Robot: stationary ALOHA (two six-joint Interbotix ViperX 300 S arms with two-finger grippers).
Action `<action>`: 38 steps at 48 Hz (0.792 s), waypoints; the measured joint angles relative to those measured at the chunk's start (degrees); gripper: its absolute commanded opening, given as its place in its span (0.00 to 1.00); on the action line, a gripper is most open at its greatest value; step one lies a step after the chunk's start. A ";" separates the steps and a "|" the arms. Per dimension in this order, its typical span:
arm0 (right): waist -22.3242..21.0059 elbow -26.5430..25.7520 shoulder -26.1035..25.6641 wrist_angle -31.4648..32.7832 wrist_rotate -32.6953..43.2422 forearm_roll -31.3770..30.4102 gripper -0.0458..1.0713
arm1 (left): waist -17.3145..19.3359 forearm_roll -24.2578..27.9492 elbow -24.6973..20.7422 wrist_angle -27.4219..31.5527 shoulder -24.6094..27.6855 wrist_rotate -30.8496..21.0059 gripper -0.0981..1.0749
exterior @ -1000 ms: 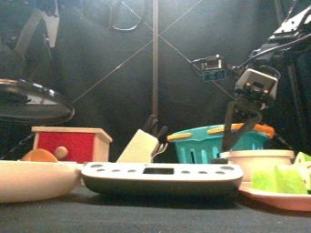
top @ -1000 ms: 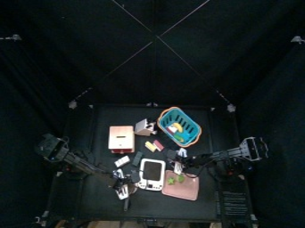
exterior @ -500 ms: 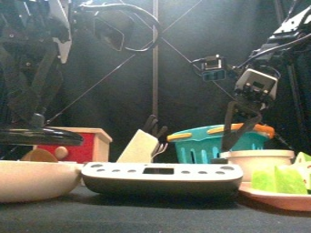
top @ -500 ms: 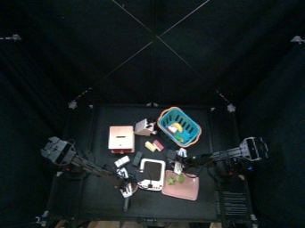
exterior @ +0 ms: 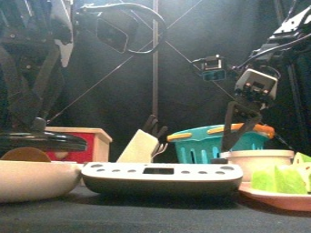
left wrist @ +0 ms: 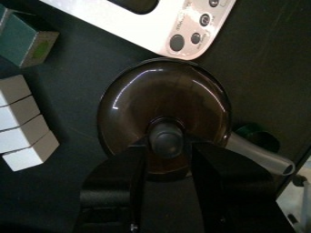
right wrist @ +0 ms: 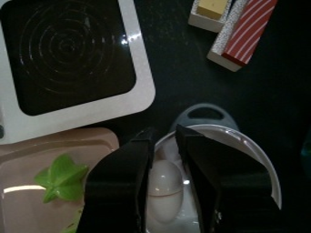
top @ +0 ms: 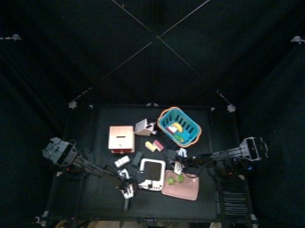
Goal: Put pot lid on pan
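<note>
- the electric cooker is white with round buttons. the marks on the buttons are too small to read, and no other words can be read anywhere.
- the left pincer (left wrist: 165, 150) points down, and its two jaws grip the dark knob of the lid (left wrist: 165, 105), one on each side.
- the lid is round, see-through and dark. it sits low at the front left of the table, right over the pan (left wrist: 263, 157).
- from above, only the pan's long handle shows well. it sticks out from under the lid's edge. i cannot tell if the lid is resting on the pan or just above it.
- the electric cooker is just beside the lid. white blocks (left wrist: 25, 123) and a small teal box (left wrist: 27, 45) lie near it on the other side.
- from the front, the white pan shows plainly under the lid. the red box (exterior: 83, 140) is behind the lid.
- the right pincer (right wrist: 161, 136) hangs over a white cup (right wrist: 225, 136) on the right side. a pale round thing shows between its tips. i cannot tell if this pincer is open or closed.
- near the cup are a pink tray (right wrist: 36, 196) with green star-shaped fruit on it and a red striped box (right wrist: 243, 32).
- the blue basket (exterior: 206, 146) stands at the back, well apart from the pan.
</note>
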 measured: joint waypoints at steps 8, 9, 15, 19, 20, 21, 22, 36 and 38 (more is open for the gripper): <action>0.00 0.09 0.09 0.00 0.00 0.00 0.65 | 0.00 -0.18 0.35 -0.09 0.09 0.00 0.54; 0.00 0.09 0.09 0.00 0.00 0.00 0.65 | 0.09 -0.18 0.44 -0.09 0.09 0.00 0.55; 0.00 0.09 0.09 0.00 0.00 0.00 0.65 | 0.26 -0.18 1.05 -0.18 0.18 0.00 0.54; 0.00 0.09 0.09 0.00 0.00 0.00 0.65 | 0.62 -0.18 1.41 -0.62 0.26 0.00 0.54; 0.00 0.00 0.09 0.00 0.00 0.00 0.65 | 0.62 -0.18 1.49 -0.79 0.26 0.00 0.54; 0.00 0.00 0.09 0.00 0.00 0.00 0.65 | 0.70 -0.18 1.49 -0.97 0.35 0.00 0.54; 0.00 0.00 0.09 0.00 0.00 0.09 0.65 | 0.70 -0.18 1.58 -1.41 0.35 0.00 0.54; 0.00 0.00 0.00 0.00 0.00 0.00 0.65 | 1.23 -0.35 2.02 -3.43 0.44 0.00 0.54; 0.00 0.09 0.09 0.00 0.00 0.00 0.65 | 1.23 -0.44 2.11 -3.43 0.35 0.00 0.54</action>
